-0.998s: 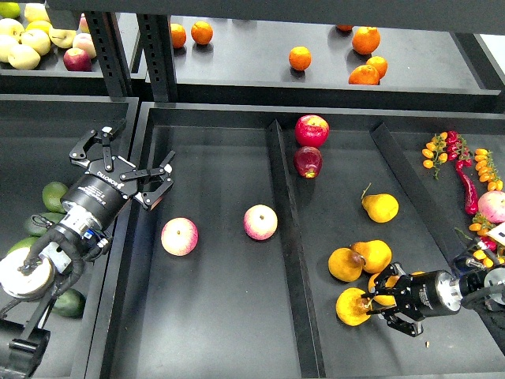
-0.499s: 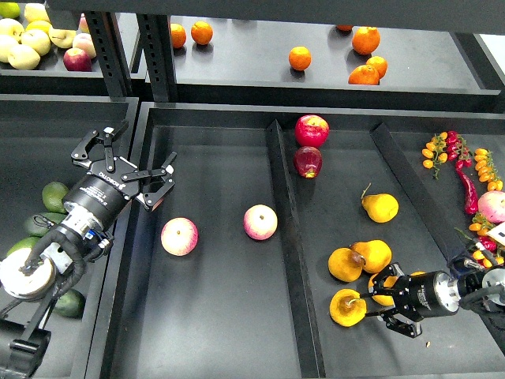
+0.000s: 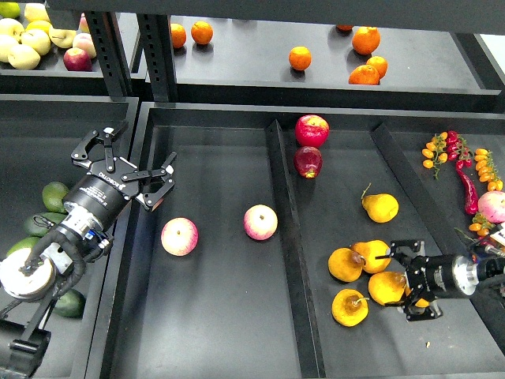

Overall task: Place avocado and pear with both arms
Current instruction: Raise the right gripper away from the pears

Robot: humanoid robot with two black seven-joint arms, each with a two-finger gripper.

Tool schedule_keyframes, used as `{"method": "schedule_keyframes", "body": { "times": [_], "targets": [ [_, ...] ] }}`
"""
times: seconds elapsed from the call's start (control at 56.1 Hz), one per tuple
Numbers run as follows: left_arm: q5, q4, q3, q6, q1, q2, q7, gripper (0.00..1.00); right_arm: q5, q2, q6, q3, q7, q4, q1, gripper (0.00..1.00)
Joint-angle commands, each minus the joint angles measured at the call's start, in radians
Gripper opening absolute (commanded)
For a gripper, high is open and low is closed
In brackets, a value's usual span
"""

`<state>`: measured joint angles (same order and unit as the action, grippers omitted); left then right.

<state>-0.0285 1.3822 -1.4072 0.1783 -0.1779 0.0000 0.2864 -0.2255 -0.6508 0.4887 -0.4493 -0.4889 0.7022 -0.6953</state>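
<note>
The pear [image 3: 349, 306], yellow-orange with a dark blotch and a thin stem, lies free on the floor of the right bin [image 3: 339, 197], near its front. My right gripper [image 3: 404, 283] is open just to the right of it, its fingers spread around the edge of another yellow pear [image 3: 386, 288]. Several dark green avocados [image 3: 54, 195] lie in the left bin, partly hidden under my left arm; I cannot tell which is the task's avocado. My left gripper [image 3: 126, 166] is open and empty, up over the wall between the left and middle bins.
Two pink-yellow apples [image 3: 180, 236] [image 3: 260, 222] lie in the middle bin. Two red apples [image 3: 312, 130] and four more yellow pears share the right bin. Chillies and small fruits [image 3: 461, 170] lie far right. Oranges [image 3: 299, 58] and apples sit on the back shelf.
My right gripper has opened, let go of the blotched pear and drawn back to the right. The pear now lies on the bin floor. My left arm has barely moved.
</note>
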Motion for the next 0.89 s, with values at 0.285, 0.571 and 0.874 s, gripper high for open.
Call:
{"method": "schedule_keyframes", "body": {
  "times": [0.285, 0.571, 0.874],
  "targets": [
    [-0.001, 0.000, 0.002, 0.000, 0.020, 0.000, -0.003, 1.00, -0.012, 0.204, 0.000, -0.459, 0.000, -0.010, 0.080, 1.00],
    [0.001, 0.000, -0.007, 0.000, 0.023, 0.000, -0.003, 1.00, -0.003, 0.491, 0.000, -0.798, 0.018, 0.014, 0.119, 1.00],
    [0.001, 0.000, -0.009, 0.000, 0.023, 0.000, -0.006, 1.00, 0.084, 0.651, 0.000, -1.048, 0.315, 0.086, 0.178, 1.00]
  ]
}}
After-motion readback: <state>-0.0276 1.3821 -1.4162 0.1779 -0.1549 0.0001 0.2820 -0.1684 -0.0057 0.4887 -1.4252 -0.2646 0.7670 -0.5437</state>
